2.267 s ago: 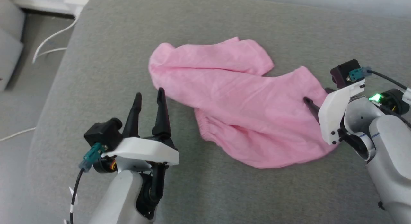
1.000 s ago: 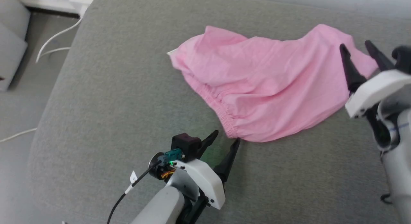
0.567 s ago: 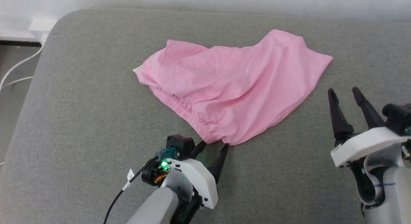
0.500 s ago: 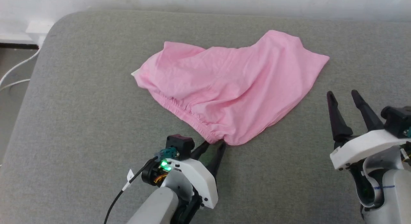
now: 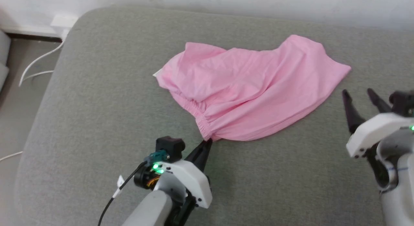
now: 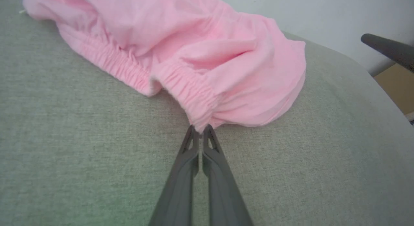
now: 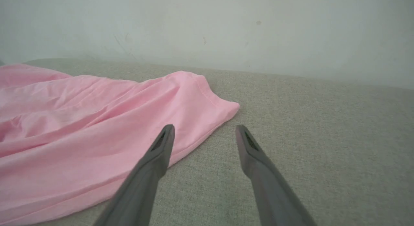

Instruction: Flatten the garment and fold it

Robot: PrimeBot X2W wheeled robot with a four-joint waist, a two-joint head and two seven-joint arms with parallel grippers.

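The garment (image 5: 252, 90), a light-pink shorts-like cloth, lies rumpled on the grey cushion (image 5: 106, 99). Its gathered waistband (image 5: 194, 112) runs along the near left side, and a small white tag (image 5: 157, 73) peeks out at the far left corner. My left gripper (image 5: 208, 142) is shut on the near end of the waistband (image 6: 197, 99), its tips (image 6: 200, 130) pinching the pink fold. My right gripper (image 5: 359, 94) stands open near the garment's right edge, and in the right wrist view its fingers (image 7: 203, 130) hover just short of the hem corner (image 7: 223, 107), nothing between them.
The cushion's rounded left edge (image 5: 48, 90) drops to the floor, where white cables (image 5: 35, 62) lie. A pale wall (image 7: 207, 25) rises behind the cushion. Bare grey fabric lies in front of and to the left of the garment.
My left gripper has gone from open at the waistband's end to shut on it. The head camera has shifted, and the right gripper stays open beside the garment.
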